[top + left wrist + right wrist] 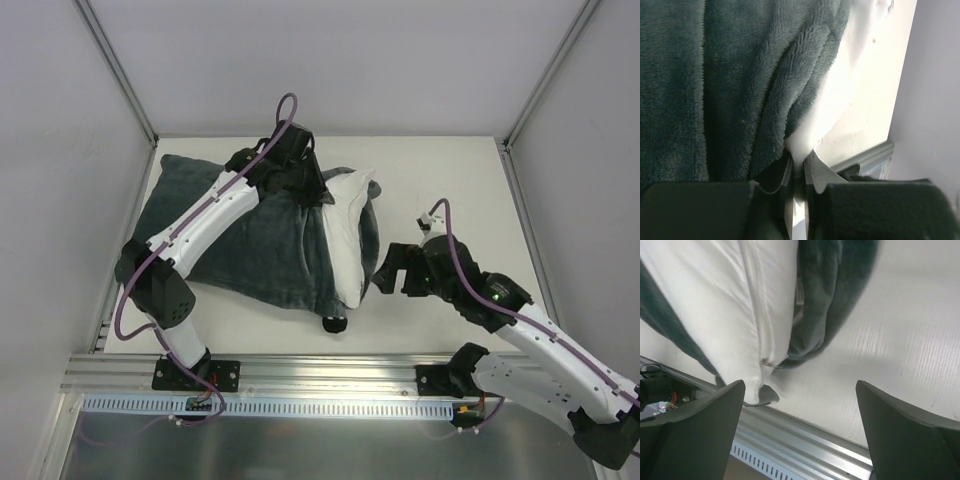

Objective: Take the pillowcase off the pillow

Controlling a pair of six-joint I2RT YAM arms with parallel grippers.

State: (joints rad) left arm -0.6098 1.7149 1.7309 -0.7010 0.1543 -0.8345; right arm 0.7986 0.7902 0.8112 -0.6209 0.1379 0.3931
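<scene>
While the pillowcase [235, 250] lies across the left half of the worktop [450, 190], with one corner near the far left corner, the white pillow [350, 235] sticks out of its open right end, toward the middle. At the far edge of that opening the left claw [318, 197] is pressed together, and it seems to pinch a thin fold of the pillow just beside the plush pillowcase. The right claw [397, 272] stands spread wide and holds nothing, near the right end of the pillow but apart from it, toward the near edge of the worktop.
</scene>
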